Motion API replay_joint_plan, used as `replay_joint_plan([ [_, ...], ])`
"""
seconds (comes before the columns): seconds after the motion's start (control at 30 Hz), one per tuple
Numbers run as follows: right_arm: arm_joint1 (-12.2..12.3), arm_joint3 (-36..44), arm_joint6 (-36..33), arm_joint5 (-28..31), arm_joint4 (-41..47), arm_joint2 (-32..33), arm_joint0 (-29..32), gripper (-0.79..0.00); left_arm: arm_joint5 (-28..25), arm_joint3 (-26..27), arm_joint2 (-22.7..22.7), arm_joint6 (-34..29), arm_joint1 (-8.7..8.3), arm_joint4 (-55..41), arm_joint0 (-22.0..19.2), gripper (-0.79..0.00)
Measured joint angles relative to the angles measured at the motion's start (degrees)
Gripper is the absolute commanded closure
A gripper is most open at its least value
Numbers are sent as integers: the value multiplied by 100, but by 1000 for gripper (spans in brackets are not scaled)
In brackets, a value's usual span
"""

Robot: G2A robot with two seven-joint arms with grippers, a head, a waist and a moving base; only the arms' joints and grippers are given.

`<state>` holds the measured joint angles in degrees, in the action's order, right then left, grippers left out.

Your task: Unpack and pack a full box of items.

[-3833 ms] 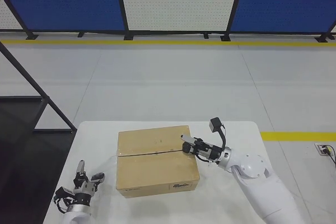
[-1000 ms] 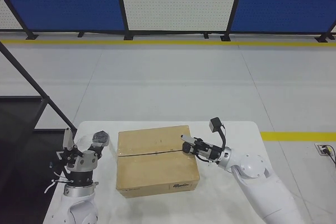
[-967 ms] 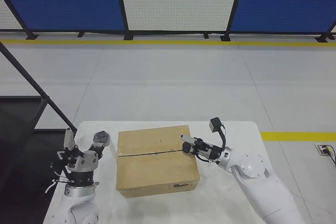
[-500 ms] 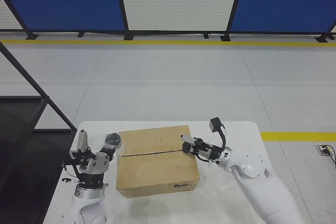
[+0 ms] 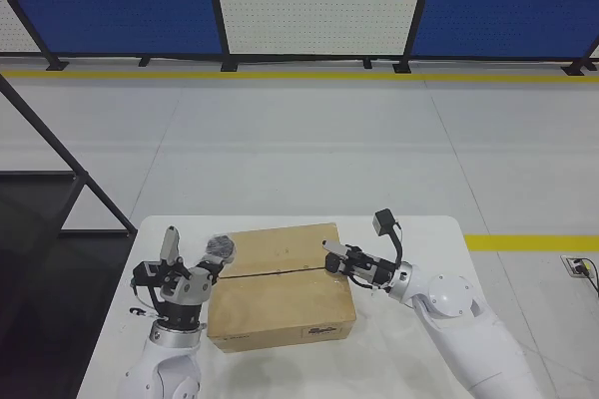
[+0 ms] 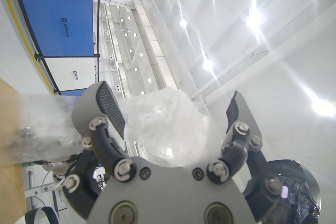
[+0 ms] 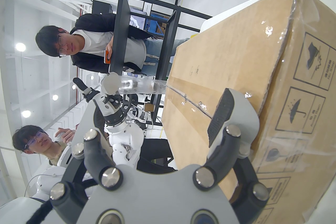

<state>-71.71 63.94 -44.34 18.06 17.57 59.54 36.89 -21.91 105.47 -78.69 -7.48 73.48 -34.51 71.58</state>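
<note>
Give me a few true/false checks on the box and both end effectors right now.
1. The cardboard box has its top flaps closed. True.
2. The box sits on the floor. False: it sits on the white table.
3. The right end effector is open at the box's edge, by the top seam. True.
4. Both end effectors are on the same side of the box. False: the left end effector is at the opposite side from the right one.
5. A clear plastic strip runs between the left end effector and the seam end of the box. True.
</note>
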Motion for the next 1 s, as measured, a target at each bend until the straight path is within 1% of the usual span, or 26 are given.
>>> replay_joint_plan([
  [0.33, 0, 0, 0, 0, 0, 0, 0, -785, 126, -77, 135, -178, 40, 216, -68, -785],
  [1.0, 0, 0, 0, 0, 0, 0, 0, -785, 755, -372, 557, -450, 124, 723, -425, -785],
])
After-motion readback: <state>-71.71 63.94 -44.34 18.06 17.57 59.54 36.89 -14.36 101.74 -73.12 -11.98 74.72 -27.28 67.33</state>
